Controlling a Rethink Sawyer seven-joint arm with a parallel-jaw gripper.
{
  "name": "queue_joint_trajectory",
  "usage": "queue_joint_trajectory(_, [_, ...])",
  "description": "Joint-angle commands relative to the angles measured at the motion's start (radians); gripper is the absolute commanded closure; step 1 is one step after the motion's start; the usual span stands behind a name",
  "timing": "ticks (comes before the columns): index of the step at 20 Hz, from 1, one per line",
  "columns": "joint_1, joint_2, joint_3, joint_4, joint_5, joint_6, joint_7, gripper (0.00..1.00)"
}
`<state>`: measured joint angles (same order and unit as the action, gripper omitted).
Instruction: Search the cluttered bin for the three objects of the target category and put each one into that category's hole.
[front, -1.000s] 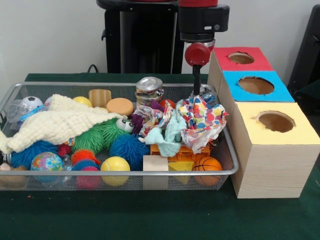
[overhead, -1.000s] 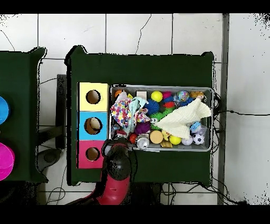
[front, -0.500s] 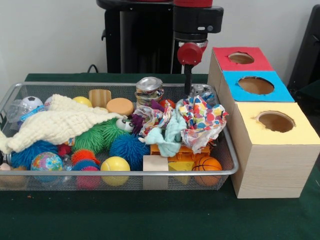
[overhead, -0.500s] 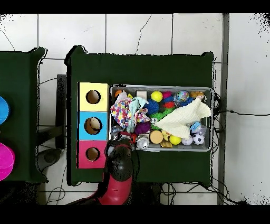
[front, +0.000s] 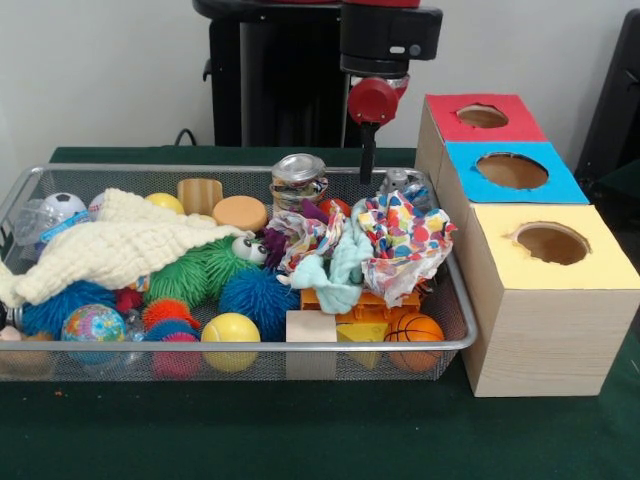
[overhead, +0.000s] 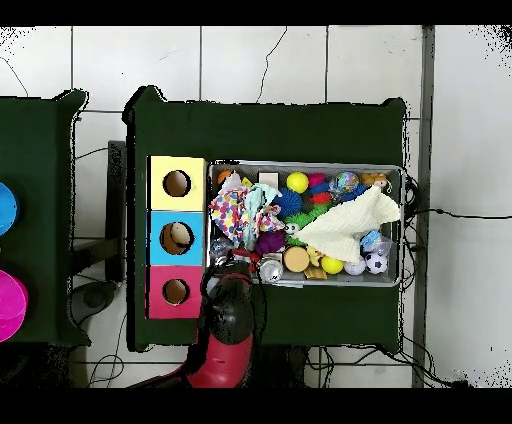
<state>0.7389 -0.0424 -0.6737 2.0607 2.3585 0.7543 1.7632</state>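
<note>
Right now your hand (front: 367, 172) is hanging above the wire bin's (front: 250, 345) far rim beside the tin can (front: 299, 181); it is gripping nothing, but whether it is open or shut, you cannot tell

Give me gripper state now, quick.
Gripper: cannot tell open or shut; it hangs above the bin's far rim, nothing visibly held.
</note>
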Motion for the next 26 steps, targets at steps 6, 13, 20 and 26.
queue_joint_trajectory(6, [-0.041, 0.018, 0.055, -0.180, -0.063, 0.051, -0.375, 0.00])
queue_joint_trajectory(13, [-0.038, 0.032, 0.053, -0.203, -0.038, 0.041, -0.374, 0.00])
queue_joint_trajectory(20, [-0.041, 0.036, 0.051, -0.230, -0.001, 0.040, -0.339, 0.00])
queue_joint_trajectory(26, [-0.025, 0.060, 0.059, -0.243, 0.048, 0.044, -0.346, 0.00])
